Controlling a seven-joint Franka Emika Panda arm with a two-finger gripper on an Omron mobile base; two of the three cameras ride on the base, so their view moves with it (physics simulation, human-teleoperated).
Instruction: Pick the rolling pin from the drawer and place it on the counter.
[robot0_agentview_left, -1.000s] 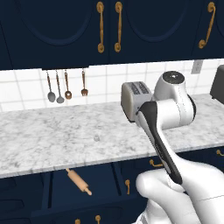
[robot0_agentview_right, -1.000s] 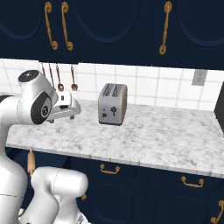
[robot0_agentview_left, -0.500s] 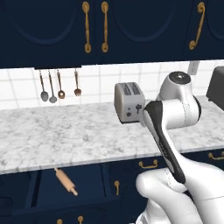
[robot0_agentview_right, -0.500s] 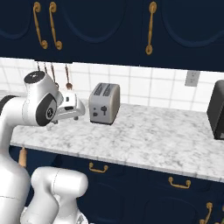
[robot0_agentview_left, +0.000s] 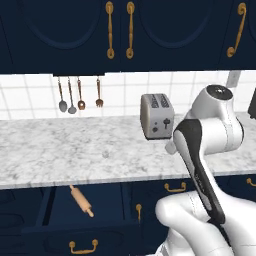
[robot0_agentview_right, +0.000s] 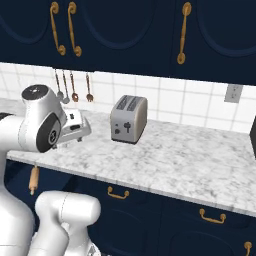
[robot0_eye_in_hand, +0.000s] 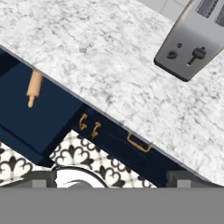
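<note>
Nearest the base, below the counter's front edge, the drawer (robot0_agentview_left: 60, 215) stood pulled out, its brass handle at the front panel. That left its inside bare from above, which is presumably why it was open: the pin (robot0_agentview_left: 81, 200) lay flat on the drawer floor, slanted, toward the left side, touching nothing else that could be made out. From the right base view nearly all of it showed below the counter's edge.

Above and to the right, the arm was folded high, with the gripper (robot0_agentview_right: 75, 131) hanging over the counter's front part, well apart from the pin. Its fingers were spread wide with nothing between them, as suits a hand that has not yet gone down for a grasp. The hand camera looked down past the counter's edge into the drawer, so the pin was in sight for an approach.

Farther back, the counter (robot0_agentview_left: 75, 150) ran broad and mostly bare, leaving ample room to set the pin down. A toaster (robot0_agentview_left: 156, 116) stood near its back edge, and utensils (robot0_agentview_left: 79, 95) hung on the wall behind.
</note>
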